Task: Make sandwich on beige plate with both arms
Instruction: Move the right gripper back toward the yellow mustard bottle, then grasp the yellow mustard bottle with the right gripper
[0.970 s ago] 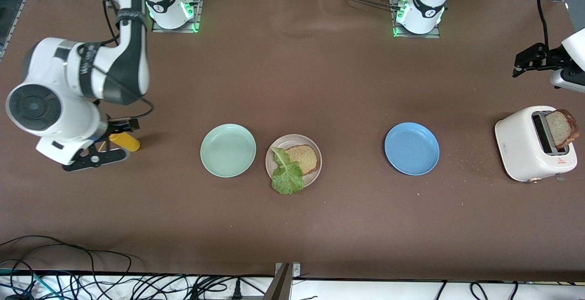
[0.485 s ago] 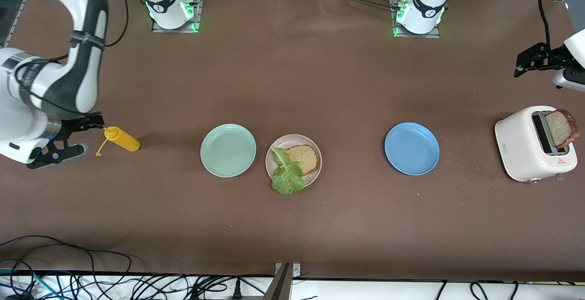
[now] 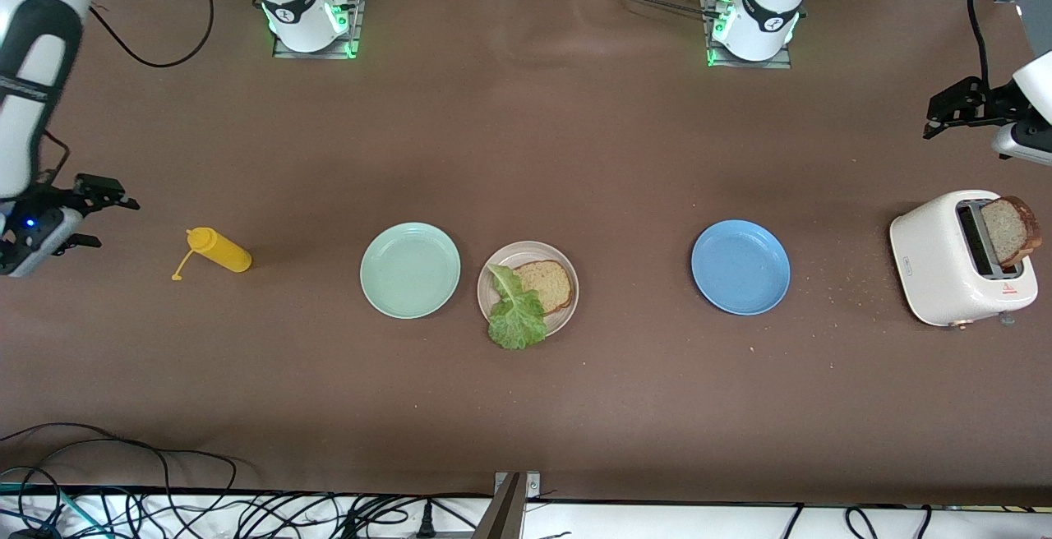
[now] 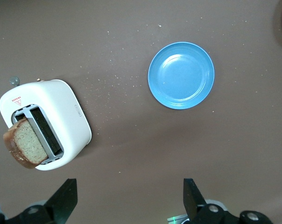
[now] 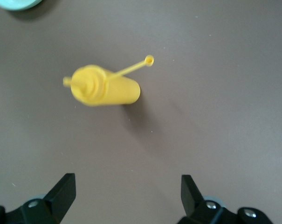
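Observation:
The beige plate (image 3: pixel 526 246) lies mid-table with one brown bread slice (image 3: pixel 549 284) on it. A green lettuce leaf (image 3: pixel 516 315) overlaps that slice and hangs over the plate's rim on the side nearer the camera. A second bread slice (image 3: pixel 1009 231) (image 4: pixel 26 148) stands in the white toaster (image 3: pixel 937 264) (image 4: pixel 66 116) at the left arm's end. My left gripper (image 3: pixel 937 116) (image 4: pixel 130 196) hangs open and empty over bare table near the toaster. My right gripper (image 3: pixel 111 221) (image 5: pixel 128 193) is open and empty over bare table at the right arm's end, beside the yellow bottle.
A yellow squeeze bottle (image 3: pixel 220 251) (image 5: pixel 106 86) stands upright with its cap dangling. A mint-green plate (image 3: pixel 410 269) sits beside the beige plate, and a blue plate (image 3: pixel 740 266) (image 4: pixel 181 74) sits toward the toaster. Crumbs dot the table near the toaster.
The right arm has swung off the yellow bottle toward the right arm's end of the table, its gripper open throughout. The bottle stays put. The left arm has barely moved.

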Robot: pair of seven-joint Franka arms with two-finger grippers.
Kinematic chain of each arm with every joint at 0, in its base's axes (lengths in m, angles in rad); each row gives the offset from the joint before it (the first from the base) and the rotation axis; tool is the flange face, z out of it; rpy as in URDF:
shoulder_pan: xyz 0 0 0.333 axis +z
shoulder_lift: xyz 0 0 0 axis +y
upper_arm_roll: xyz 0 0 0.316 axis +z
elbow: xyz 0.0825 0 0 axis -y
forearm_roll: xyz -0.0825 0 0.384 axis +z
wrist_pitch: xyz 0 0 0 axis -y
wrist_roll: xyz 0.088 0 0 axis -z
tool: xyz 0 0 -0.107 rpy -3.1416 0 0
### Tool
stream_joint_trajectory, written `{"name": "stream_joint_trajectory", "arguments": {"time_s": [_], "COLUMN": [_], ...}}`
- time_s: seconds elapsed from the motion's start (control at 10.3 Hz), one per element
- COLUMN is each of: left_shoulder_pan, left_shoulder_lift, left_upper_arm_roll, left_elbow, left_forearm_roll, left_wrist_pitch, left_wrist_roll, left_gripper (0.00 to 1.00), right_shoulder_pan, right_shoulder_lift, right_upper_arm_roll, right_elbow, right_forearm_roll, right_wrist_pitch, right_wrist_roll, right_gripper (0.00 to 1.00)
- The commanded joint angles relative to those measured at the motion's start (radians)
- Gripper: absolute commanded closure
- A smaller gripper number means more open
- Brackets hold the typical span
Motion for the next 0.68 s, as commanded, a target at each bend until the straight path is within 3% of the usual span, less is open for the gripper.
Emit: {"name": "stream_joint_trajectory", "arguments": {"time_s": [0.0,0.29,0.58], "left_shoulder_pan": [0.006,0.005,0.005], "left_shoulder_lift": [0.015,0.015,0.015], "left_upper_arm_roll": [0.002,0.002,0.002], "left_elbow": [0.034,0.034,0.034], "left_forearm_roll": [-0.026,-0.027,-0.027], "left_wrist_pitch": [-0.023,-0.023,-0.023], "left_wrist_roll": [0.017,0.017,0.017], "left_gripper": [0.0,0.0,0.0], "right_shoulder_pan": [-0.037,-0.077,-0.122], "right_shoulder_lift": [0.005,0.034,0.081], "right_upper_arm_roll": [0.003,0.046,0.139], "right_elbow": [-0.087,-0.117,-0.115], "right_forearm_roll": [0.15,0.337,0.439], "right_wrist_pitch": [-0.009,-0.01,0.003], "right_wrist_roll": [-0.289,-0.61,-0.811], "right_gripper": [0.0,0.0,0.0]}}
